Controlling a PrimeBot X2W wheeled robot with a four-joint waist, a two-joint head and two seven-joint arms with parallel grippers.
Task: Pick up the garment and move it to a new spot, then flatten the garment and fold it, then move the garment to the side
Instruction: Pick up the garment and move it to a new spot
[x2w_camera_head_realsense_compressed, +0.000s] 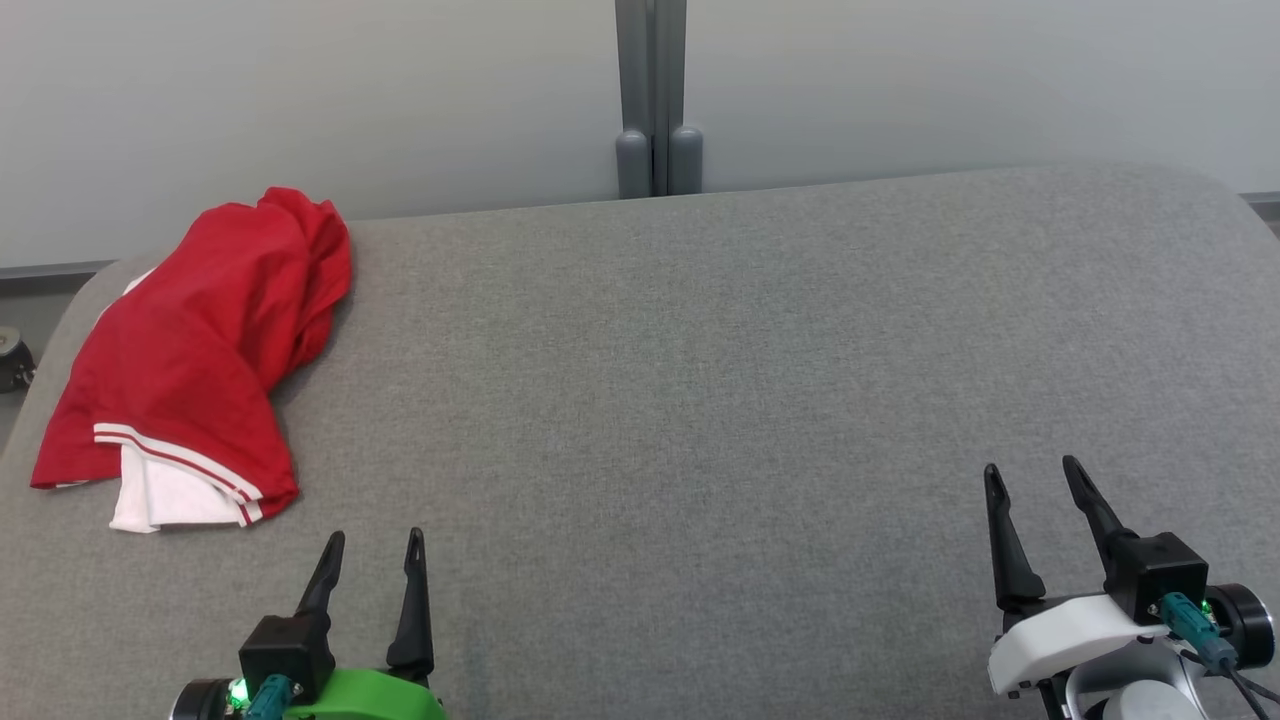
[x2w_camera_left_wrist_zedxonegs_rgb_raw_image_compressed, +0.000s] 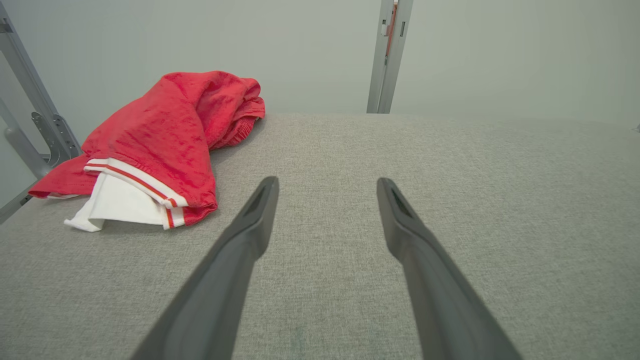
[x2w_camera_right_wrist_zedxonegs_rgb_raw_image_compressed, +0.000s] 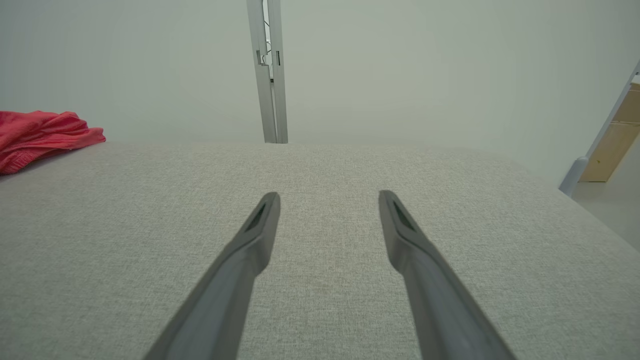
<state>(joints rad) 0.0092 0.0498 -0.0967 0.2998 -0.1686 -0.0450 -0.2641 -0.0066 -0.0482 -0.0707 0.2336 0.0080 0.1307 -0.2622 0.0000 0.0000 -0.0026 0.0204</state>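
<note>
Head view places the garment (x2w_camera_head_realsense_compressed: 190, 350), a crumpled red piece with a white-striped hem (x2w_camera_head_realsense_compressed: 180, 455) and a white lining (x2w_camera_head_realsense_compressed: 165, 500), at the far left of the grey padded table (x2w_camera_head_realsense_compressed: 700, 400), close to its left edge and heaped on itself rather than spread. The left gripper (x2w_camera_head_realsense_compressed: 376, 535) is seen at the lower left, near the striped hem but apart from it, its two dark fingers parted wide with nothing between them. The right gripper (x2w_camera_head_realsense_compressed: 1030, 465) is seen at the lower right, well apart from the cloth, likewise spread wide and empty. In the left wrist view the hem is found ahead and to the left of the fingers, not between them. The first step, the pick-up, is judged to be in hand and not yet begun, since no cloth is gripped. For the next move, the left gripper would need to be carried forward and leftward over the heap, lowered, and closed on a raised fold rather than the flat hem, so that the table cover is not pinched. A lift toward the open middle of the table would then be called for, where room for flattening is offered. A second hold by the right gripper may be wanted, as bunched cloth is likely to sag and drag from one pinch.
</note>
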